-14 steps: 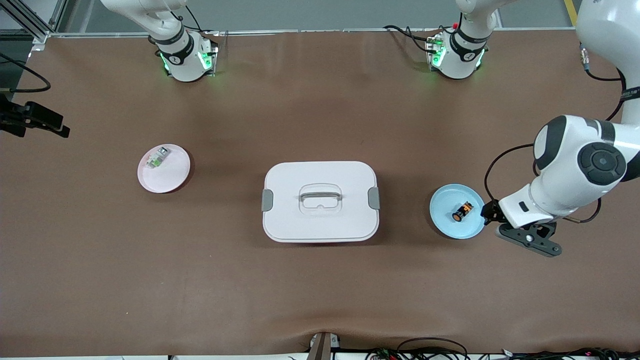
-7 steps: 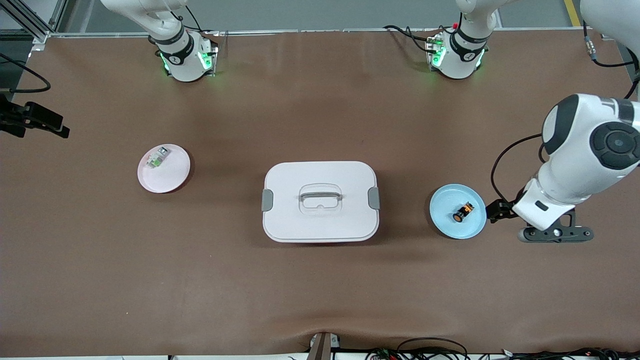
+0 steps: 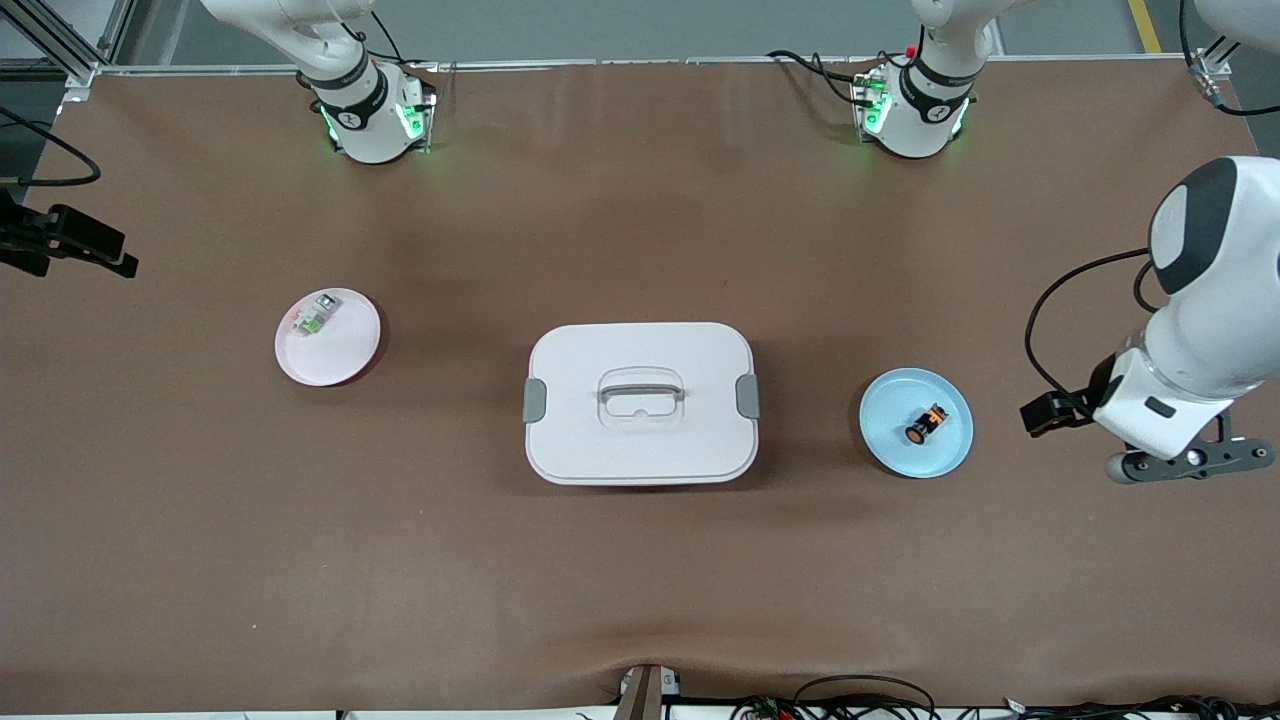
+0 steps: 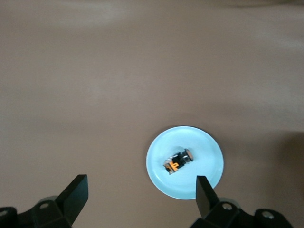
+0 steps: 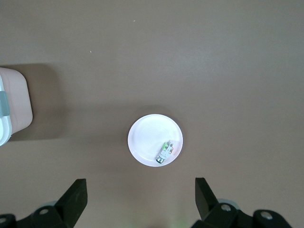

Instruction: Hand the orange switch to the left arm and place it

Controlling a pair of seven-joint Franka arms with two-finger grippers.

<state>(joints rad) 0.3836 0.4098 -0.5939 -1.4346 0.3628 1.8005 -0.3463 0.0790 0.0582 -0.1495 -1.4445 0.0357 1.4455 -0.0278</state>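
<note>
The orange switch (image 3: pixel 925 424) lies on its side on a pale blue plate (image 3: pixel 915 458) beside the white box (image 3: pixel 640 445), toward the left arm's end of the table. The left arm's wrist (image 3: pixel 1160 415) hangs over bare table past that plate. In the left wrist view my left gripper (image 4: pixel 141 187) is open and empty, high above the switch (image 4: pixel 178 161) and the blue plate (image 4: pixel 190 137). My right gripper (image 5: pixel 140 190) is open and empty, high over the table, and is at the left edge of the front view.
A pale pink plate (image 3: pixel 345 355) with a small green-and-white component (image 3: pixel 315 316) lies toward the right arm's end; both show in the right wrist view, the plate (image 5: pixel 147 133) and the component (image 5: pixel 165 152). The box's edge (image 5: pixel 14 99) shows there too.
The left arm has swung away from the blue plate toward its own end of the table and turned its wrist. The switch, box, plates and right arm have not moved.
</note>
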